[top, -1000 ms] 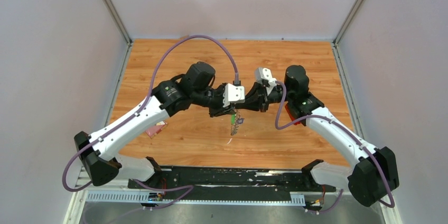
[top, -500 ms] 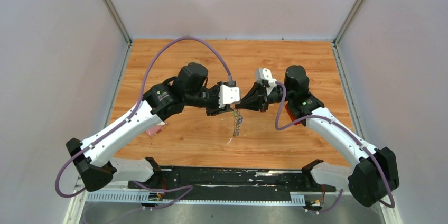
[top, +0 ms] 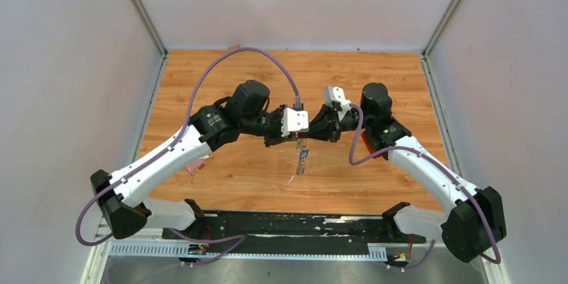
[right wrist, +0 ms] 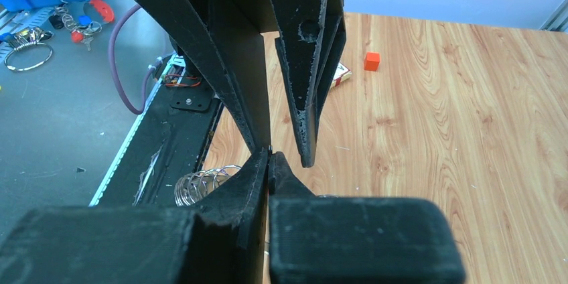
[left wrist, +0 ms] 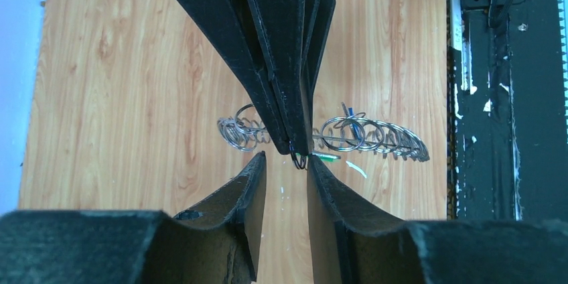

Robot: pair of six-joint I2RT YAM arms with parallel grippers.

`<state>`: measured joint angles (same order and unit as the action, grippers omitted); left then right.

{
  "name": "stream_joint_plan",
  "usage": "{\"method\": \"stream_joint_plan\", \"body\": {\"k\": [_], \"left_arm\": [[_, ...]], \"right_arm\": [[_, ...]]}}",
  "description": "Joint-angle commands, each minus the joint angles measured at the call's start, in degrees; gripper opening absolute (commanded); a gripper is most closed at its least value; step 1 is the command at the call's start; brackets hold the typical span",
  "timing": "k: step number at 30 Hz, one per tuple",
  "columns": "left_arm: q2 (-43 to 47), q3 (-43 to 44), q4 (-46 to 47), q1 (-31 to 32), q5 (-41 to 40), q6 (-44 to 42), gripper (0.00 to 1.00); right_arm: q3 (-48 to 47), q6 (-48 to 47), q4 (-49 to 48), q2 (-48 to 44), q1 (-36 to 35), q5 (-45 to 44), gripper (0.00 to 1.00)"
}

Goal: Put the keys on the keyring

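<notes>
My left arm, which had drawn back toward the left edge of the table half a second ago, has swung in again, while the keyring and my right arm have not shifted. My left jaws stand part open with nothing between them. Their gap faces the tip of my right jaws almost nose to nose, close but not touching as far as I can see. Just below that meeting point the keyring hangs edge-on over the middle of the table, its silver wire coils strung out like a row of loops toward the near edge. A blue key sits among those loops and a green key shows just beside the pinch. Whether either is threaded or merely caught there I cannot tell. My right jaws are fully closed, and I judge they hold the keyring by a small dark loop of wire at its top. For the step in hand I think the left side must come onto that same spot. I should centre the gap on the loop, creep in along the line of the right tip and close gently, since thin wire slips and a hanging ring will swing or twist at any nudge. The right arm's part is to hold firm and still.
</notes>
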<state>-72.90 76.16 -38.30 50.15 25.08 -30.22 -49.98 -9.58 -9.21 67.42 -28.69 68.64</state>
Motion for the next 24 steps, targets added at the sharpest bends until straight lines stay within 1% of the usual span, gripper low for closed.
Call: {"method": "stream_joint_plan", "body": {"k": [1,6,8,10,12,13,18,21,24], "left_arm": [[-0.4,0.4,1.9,0.1,1.5,0.3,0.35],[-1.0,0.5,1.8,0.1,2.4,0.6,0.28],[-1.2,0.6,1.6,0.1,2.7,0.6,0.23],[-1.4,0.7,1.5,0.1,3.1,0.6,0.16],[-1.7,1.1,1.1,0.1,3.4,0.6,0.04],[-1.8,1.4,0.7,0.1,3.3,0.5,0.0],[-1.5,3.7,-3.0,0.1,1.2,-0.1,0.0],[-2.9,8.4,-10.6,0.1,-2.0,-1.2,0.0],[-6.2,15.1,-19.1,0.2,-7.4,-1.6,0.0]], "right_arm": [[-2.0,-0.5,-1.9,-1.6,0.2,1.7,0.0],[-2.0,-0.5,-1.9,-1.7,0.2,1.6,0.0],[-2.0,-0.4,-2.0,-1.7,0.2,1.6,0.0],[-1.9,-0.4,-1.9,-1.7,0.1,1.6,0.0],[-1.9,-0.5,-1.9,-1.7,0.1,1.5,0.0],[-1.9,-0.6,-1.9,-1.7,0.1,1.3,0.0],[-2.2,-2.4,0.5,-1.7,0.5,-0.4,0.0],[-3.5,-5.9,4.9,-1.6,0.6,-2.7,0.0],[-4.1,-7.2,6.5,-1.5,0.6,-4.0,0.04]]}}
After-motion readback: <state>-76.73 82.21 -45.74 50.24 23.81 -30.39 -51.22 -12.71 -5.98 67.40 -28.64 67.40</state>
